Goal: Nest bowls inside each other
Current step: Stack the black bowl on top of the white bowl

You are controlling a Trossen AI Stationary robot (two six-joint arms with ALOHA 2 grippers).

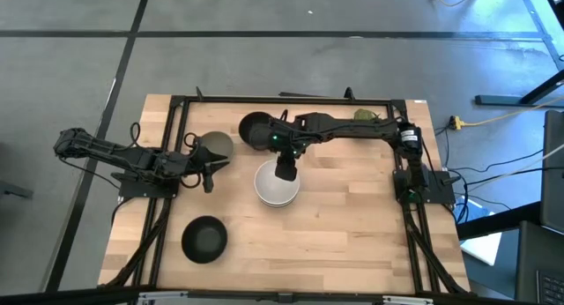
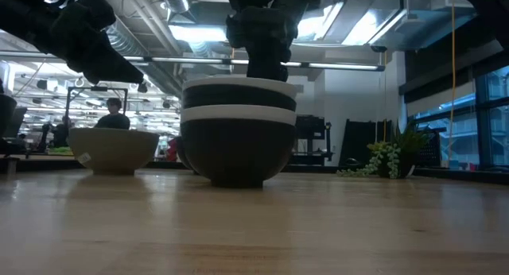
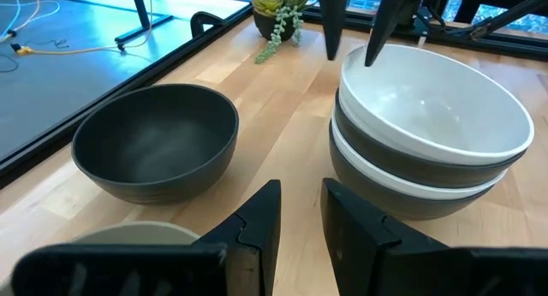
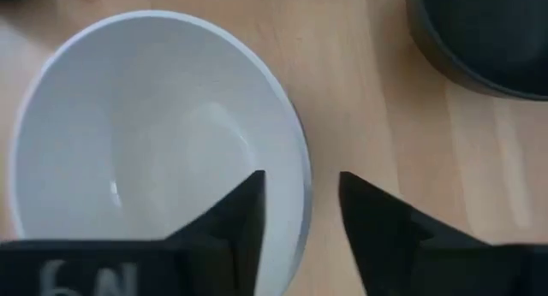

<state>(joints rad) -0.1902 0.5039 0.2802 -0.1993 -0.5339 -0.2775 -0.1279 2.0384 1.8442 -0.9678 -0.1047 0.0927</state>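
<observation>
A stack of several nested bowls (image 1: 277,189), white on black on white on black, stands mid-table; it also shows in the low view (image 2: 237,132) and the left wrist view (image 3: 428,133). My right gripper (image 1: 285,170) is open above the stack's far rim, one finger on each side of the top white bowl's rim (image 4: 300,172), touching nothing that I can see. A grey-green bowl (image 1: 216,145) stands at the left. My left gripper (image 1: 210,171) is open and empty by its near side. One black bowl (image 1: 256,130) stands behind the stack, another (image 1: 204,239) at the near left.
A small green plant sprig in a pot (image 1: 368,115) stands at the far right, near the right arm. A black frame rail (image 1: 291,99) runs along the table's far edge. Bare wood lies at the near right (image 1: 352,243). A person sits in the room far behind the table (image 2: 114,114).
</observation>
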